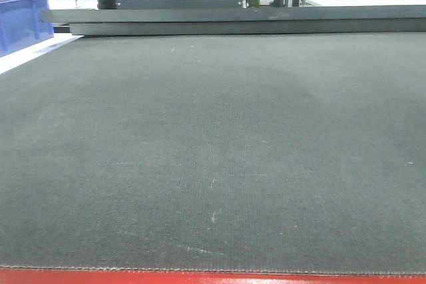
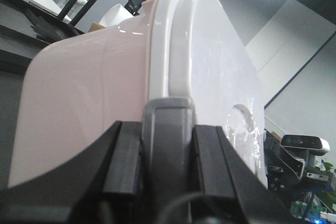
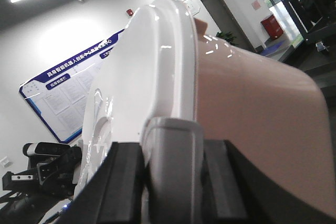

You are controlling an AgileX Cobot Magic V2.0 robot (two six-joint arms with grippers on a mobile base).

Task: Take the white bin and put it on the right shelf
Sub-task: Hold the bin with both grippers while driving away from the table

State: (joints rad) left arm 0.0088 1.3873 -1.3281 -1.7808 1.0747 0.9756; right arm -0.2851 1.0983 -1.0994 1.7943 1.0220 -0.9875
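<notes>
The white bin point(image 2: 94, 103) fills the left wrist view, with a pale pinkish body and a glossy white lid point(image 2: 210, 61). My left gripper point(image 2: 167, 145) is shut on the white rim point(image 2: 167, 124) at the bin's end. The right wrist view shows the bin's other end point(image 3: 252, 108). There my right gripper point(image 3: 173, 182) is shut on the white rim. Neither the bin nor the grippers appear in the front view. The right shelf is out of view.
A dark matted table point(image 1: 213, 151) fills the front view, with a red strip point(image 1: 213, 277) along its near edge. A blue crate point(image 1: 23, 21) stands at the far left. A dark metal frame point(image 1: 233, 18) runs along the back.
</notes>
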